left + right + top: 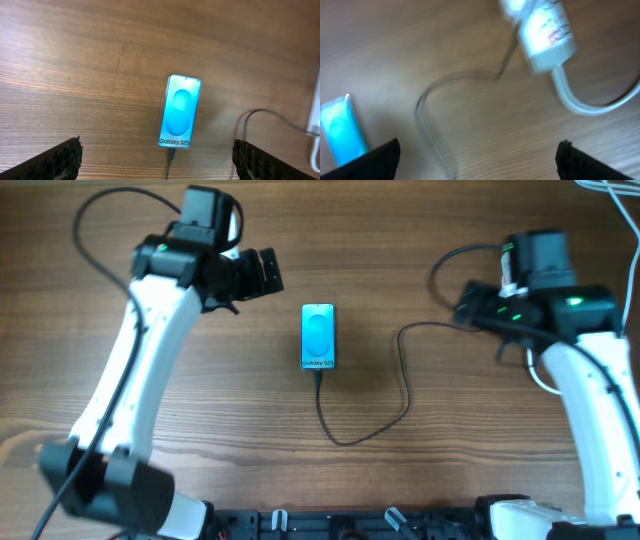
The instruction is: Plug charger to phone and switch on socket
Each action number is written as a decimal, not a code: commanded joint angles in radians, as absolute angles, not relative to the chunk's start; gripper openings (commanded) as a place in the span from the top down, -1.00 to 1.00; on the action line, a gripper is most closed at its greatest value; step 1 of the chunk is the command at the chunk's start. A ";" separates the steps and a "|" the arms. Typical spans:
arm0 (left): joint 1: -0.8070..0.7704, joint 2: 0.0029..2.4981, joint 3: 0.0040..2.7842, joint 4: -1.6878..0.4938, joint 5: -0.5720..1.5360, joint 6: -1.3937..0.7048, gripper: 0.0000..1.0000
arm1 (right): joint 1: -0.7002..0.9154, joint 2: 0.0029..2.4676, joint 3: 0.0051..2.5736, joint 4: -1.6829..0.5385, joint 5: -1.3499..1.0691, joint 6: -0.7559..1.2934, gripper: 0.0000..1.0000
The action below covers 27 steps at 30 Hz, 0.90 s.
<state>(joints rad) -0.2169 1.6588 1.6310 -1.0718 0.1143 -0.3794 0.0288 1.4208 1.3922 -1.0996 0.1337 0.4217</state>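
Cyan-blue flat rectangular phone [318, 336] lies mid-table on the brown wooden table [200, 430], the thin black charger cable [370, 430] meeting its lower end. The white power-strip socket [545, 30] lies below the right gripper [479, 150] — fingers spread, empty; the left gripper [156, 150] is likewise released.

Bright cyan-blue with a white strip of dark lettering on the phone [318, 336] at frame centre, thin black for the charger [403, 365] to its right, white with small red marks on the socket [545, 32] at upper right, warm brown wood grain across the desk [450, 470].
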 commanded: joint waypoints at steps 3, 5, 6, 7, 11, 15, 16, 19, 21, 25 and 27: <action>-0.220 1.636 1.629 -1.071 0.077 -0.405 -1.00 | -0.205 1.460 1.414 -0.944 0.229 0.438 -1.00; -0.220 1.636 1.629 -1.071 0.077 -0.405 -1.00 | -0.266 1.496 1.414 -0.893 0.229 0.447 -1.00; -0.220 1.636 1.629 -1.071 0.077 -0.405 -1.00 | -0.306 1.536 1.414 -0.852 0.229 0.446 -1.00; -0.220 1.636 1.629 -1.071 0.077 -0.405 -1.00 | -0.339 1.587 1.414 -0.806 0.229 0.445 -0.99; -0.220 1.636 1.629 -1.071 0.077 -0.405 -1.00 | -0.379 1.695 1.414 -0.731 0.229 0.444 -0.99; -0.220 1.636 1.629 -1.071 0.077 -0.405 -1.00 | -0.409 1.808 1.414 -0.663 0.265 0.444 -0.99; -0.220 1.636 1.629 -1.071 0.077 -0.405 -1.00 | -0.419 1.834 1.414 -0.645 0.262 0.444 -0.99; -0.220 1.636 1.629 -1.071 0.077 -0.405 -1.00 | -0.442 1.917 1.414 -0.591 0.231 0.399 -0.99; -0.220 1.636 1.629 -1.071 0.076 -0.405 -1.00 | -0.449 1.949 1.414 -0.559 0.167 0.359 -1.00; -0.220 1.636 1.629 -1.071 0.077 -0.405 -1.00 | -0.456 2.007 1.414 -0.514 0.067 0.336 -0.99; -0.220 1.636 1.629 -1.071 0.077 -0.405 -1.00 | -0.456 2.022 1.414 -0.503 0.030 0.332 -1.00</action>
<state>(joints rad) -0.2169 1.6344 1.6314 -1.0729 0.0937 -0.3958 -0.4553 1.9980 1.3979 -0.5175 0.1120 0.3603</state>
